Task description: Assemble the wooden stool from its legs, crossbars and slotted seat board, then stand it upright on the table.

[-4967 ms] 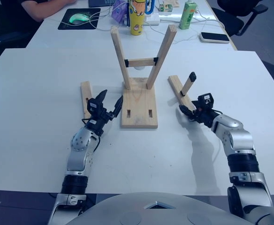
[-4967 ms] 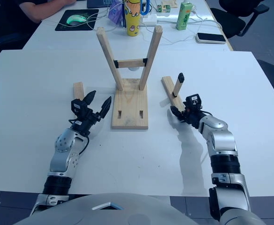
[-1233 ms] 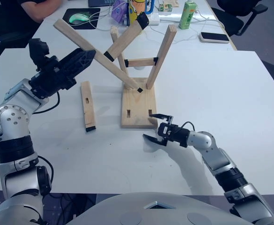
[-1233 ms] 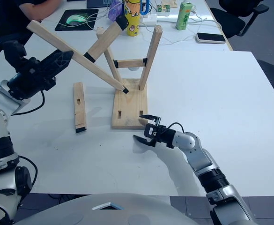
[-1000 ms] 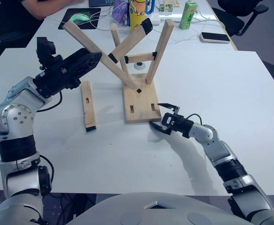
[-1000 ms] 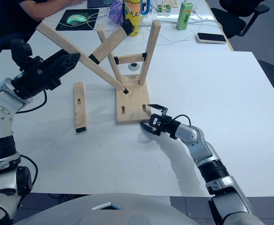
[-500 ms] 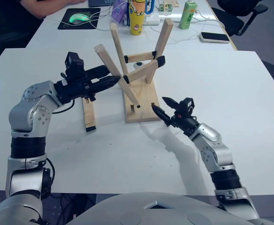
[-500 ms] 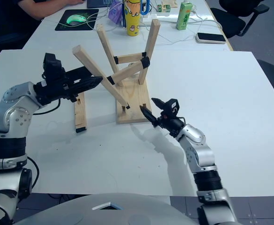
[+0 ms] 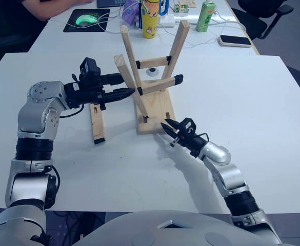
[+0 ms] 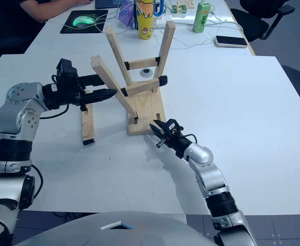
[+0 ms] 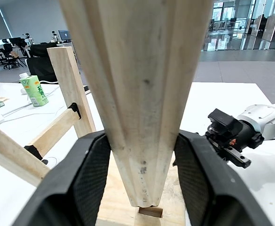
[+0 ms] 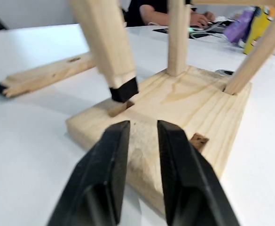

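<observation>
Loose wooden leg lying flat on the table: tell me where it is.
In the left eye view the loose leg lies flat on the table, on the robot's left, just left of the seat board and apart from it.

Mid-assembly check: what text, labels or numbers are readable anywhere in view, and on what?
No text is readable.
Green carton: printed, too small to read.
Yellow cup: cartoon picture, any lettering too small to read.
Small box: print blurred, unreadable.
Seat board and held leg: bare wood, no markings.
</observation>
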`<state>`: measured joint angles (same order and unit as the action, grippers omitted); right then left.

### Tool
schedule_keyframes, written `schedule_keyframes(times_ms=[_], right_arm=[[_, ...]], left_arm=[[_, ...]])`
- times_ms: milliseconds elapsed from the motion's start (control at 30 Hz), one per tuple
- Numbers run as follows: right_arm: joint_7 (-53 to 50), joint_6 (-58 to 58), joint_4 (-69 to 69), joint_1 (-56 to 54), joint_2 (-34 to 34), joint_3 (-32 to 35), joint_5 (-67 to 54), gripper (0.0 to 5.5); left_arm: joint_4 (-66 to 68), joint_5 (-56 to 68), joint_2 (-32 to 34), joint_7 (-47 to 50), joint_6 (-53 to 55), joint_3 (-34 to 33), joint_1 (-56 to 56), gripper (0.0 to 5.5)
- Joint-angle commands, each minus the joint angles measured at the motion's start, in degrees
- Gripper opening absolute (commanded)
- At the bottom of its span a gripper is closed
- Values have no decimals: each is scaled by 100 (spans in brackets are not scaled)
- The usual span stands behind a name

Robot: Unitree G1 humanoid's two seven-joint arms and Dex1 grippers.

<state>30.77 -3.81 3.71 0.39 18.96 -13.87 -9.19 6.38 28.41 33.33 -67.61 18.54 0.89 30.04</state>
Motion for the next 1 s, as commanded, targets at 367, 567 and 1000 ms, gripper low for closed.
schedule_keyframes(times_ms=[367,567,1000], right_arm=[[230,557,-832,-240,173,-630,1317,76],[-22,406,-1192,-466,106,-465,1518,76],[431,-575,-488,-324,-570,542,-723,76]], left_arm=[[137,-210,24,-199,-86,78,206,206],[106,-234,9,-231,-69,116,179,206],[404,-458,-133,-192,-529,127,368,206]])
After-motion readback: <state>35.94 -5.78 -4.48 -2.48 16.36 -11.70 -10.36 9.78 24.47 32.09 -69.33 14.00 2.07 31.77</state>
